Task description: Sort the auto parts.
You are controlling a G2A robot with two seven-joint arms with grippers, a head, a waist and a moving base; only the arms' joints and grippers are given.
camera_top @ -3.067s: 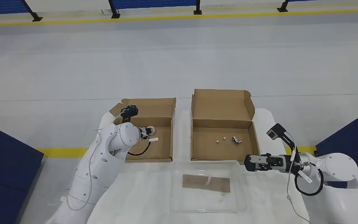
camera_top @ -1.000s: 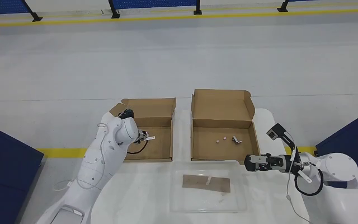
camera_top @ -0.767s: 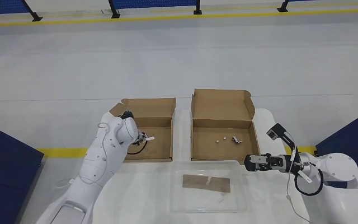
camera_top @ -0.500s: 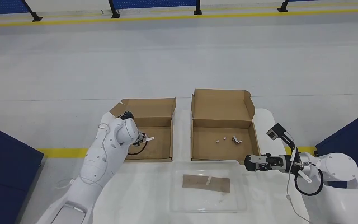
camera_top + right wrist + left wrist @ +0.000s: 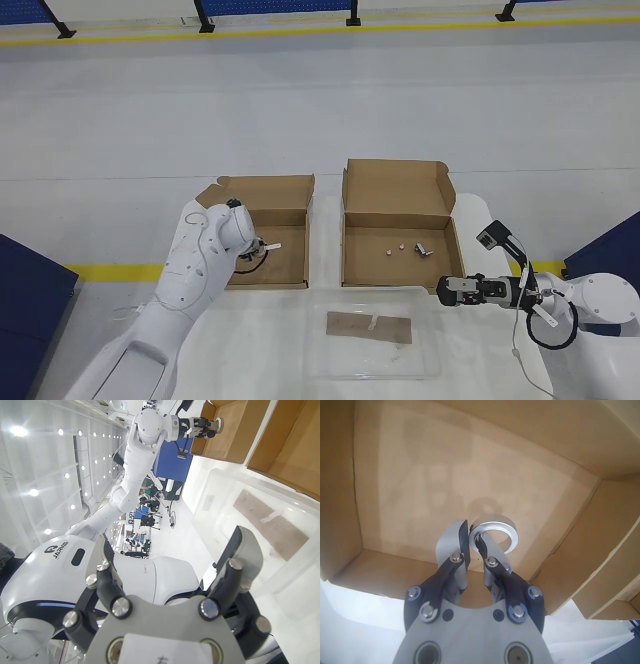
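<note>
My left gripper [image 5: 472, 543] is shut on a silver metal ring [image 5: 495, 535], one finger inside it and one outside, held just above the floor of the left cardboard box [image 5: 420, 475]. In the top view this arm's wrist covers the gripper over the left box [image 5: 290, 255]. The right box [image 5: 380, 268] holds three small metal parts [image 5: 402, 244]. My right gripper [image 5: 445, 290] hangs open and holds nothing beside that box's front right corner, near a clear plastic bin [image 5: 372, 345]. In the right wrist view its fingertips [image 5: 237, 540] are wide apart beside the bin [image 5: 250, 520].
A brown cardboard strip [image 5: 368, 327] lies in the clear bin. Both boxes have their lids folded up at the back. The white table edge runs left of the left box, and blue panels stand at both sides of the table.
The left arm's upper part has swung while its gripper came down in the left box, drifting slightly toward the front. The right arm has not moved.
</note>
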